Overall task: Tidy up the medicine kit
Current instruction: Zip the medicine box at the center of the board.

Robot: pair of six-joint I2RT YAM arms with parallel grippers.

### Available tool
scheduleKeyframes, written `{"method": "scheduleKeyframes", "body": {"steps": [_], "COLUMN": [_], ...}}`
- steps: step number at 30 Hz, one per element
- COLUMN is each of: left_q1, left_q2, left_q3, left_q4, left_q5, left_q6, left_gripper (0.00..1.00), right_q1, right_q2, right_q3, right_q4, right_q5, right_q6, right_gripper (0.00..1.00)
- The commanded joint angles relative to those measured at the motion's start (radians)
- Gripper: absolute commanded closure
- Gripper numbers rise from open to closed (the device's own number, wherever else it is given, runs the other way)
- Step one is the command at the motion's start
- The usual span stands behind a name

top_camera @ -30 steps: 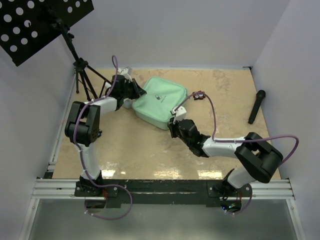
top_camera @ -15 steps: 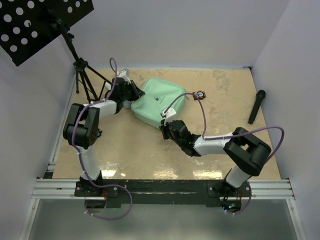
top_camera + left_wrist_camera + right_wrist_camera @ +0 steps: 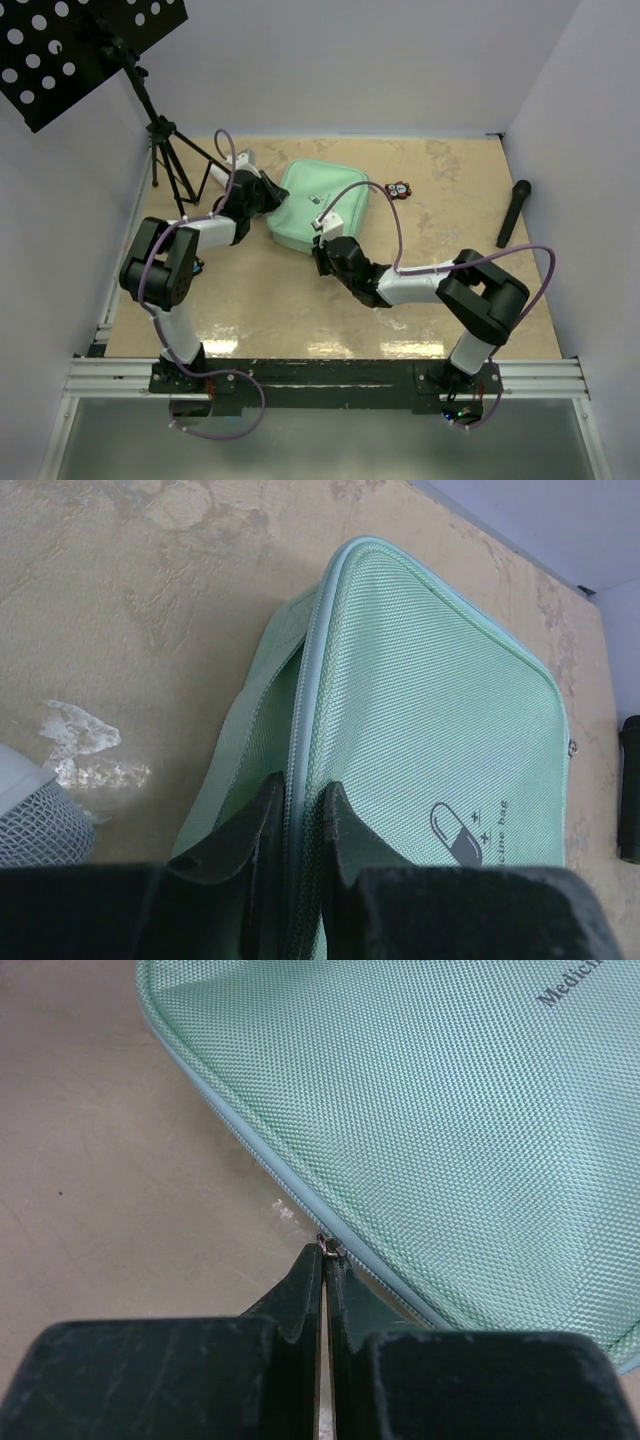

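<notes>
The medicine kit (image 3: 322,203) is a mint-green soft zip case with a pill logo, lying at the back middle of the table. My left gripper (image 3: 270,196) pinches the kit's left edge; in the left wrist view its jaws (image 3: 300,788) are shut on the zip seam of the kit (image 3: 430,710). Toward the near right corner of the case, my right gripper (image 3: 322,248) is shut on the small metal zipper pull (image 3: 327,1248), beside the kit's piped edge (image 3: 420,1110).
A small black-and-red gadget (image 3: 398,187) lies just right of the kit. A black stick-shaped object (image 3: 513,212) rests near the right wall. A tripod stand (image 3: 165,150) holding a perforated black panel fills the back left corner. A white-and-grey cylinder (image 3: 35,815) lies beside my left gripper.
My right gripper has slid left along the kit's near edge, still pinching the zipper pull. The kit has turned and shifted a little to the left. My left gripper kept its hold.
</notes>
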Motion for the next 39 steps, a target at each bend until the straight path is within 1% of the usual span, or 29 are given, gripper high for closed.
{"method": "scheduleKeyframes", "body": {"steps": [1,6,14,19,21,22,25,27,30,33,39], "left_q1": [-0.075,-0.125,-0.23,-0.245,-0.241,-0.235,-0.192,-0.161,-0.117,-0.077,0.0], "left_q2": [-0.054,-0.084,-0.073,-0.068,-0.08,-0.085,-0.1,-0.108,-0.13,-0.15,-0.105], "left_q3": [-0.047,-0.082,-0.082,-0.069,-0.059,-0.053,-0.033,-0.023,-0.016,-0.004,0.033], "left_q4": [0.083,0.112,0.143,0.14,0.114,0.096,0.062,0.037,0.016,-0.006,-0.024], "left_q5": [-0.052,-0.04,-0.035,-0.043,-0.063,-0.067,-0.055,-0.043,-0.023,-0.005,0.093], "left_q6": [-0.123,-0.16,-0.188,-0.18,-0.157,-0.146,-0.119,-0.111,-0.09,-0.061,-0.063], "left_gripper": [1.0,1.0,1.0,1.0,1.0,0.98,0.72,0.59,0.45,0.39,0.33], "right_q1": [0.039,0.021,0.021,0.022,0.022,0.021,0.021,0.021,0.021,0.018,-0.021], "right_q2": [-0.041,-0.082,-0.086,-0.089,-0.111,-0.124,-0.161,-0.182,-0.207,-0.245,-0.317], "right_q3": [0.034,-0.013,-0.024,-0.023,-0.038,-0.046,-0.066,-0.082,-0.098,-0.118,-0.147], "right_q4": [0.029,0.017,0.032,0.028,0.022,0.02,0.005,-0.001,-0.015,-0.037,-0.063], "right_q5": [0.001,0.026,-0.022,-0.023,-0.025,-0.019,-0.015,-0.019,-0.017,-0.003,-0.04], "right_q6": [0.026,0.028,0.039,0.04,0.036,0.031,0.028,0.028,0.025,0.019,0.085], "right_gripper": [1.0,1.0,1.0,1.0,1.0,1.0,1.0,1.0,1.0,1.0,1.0]}}
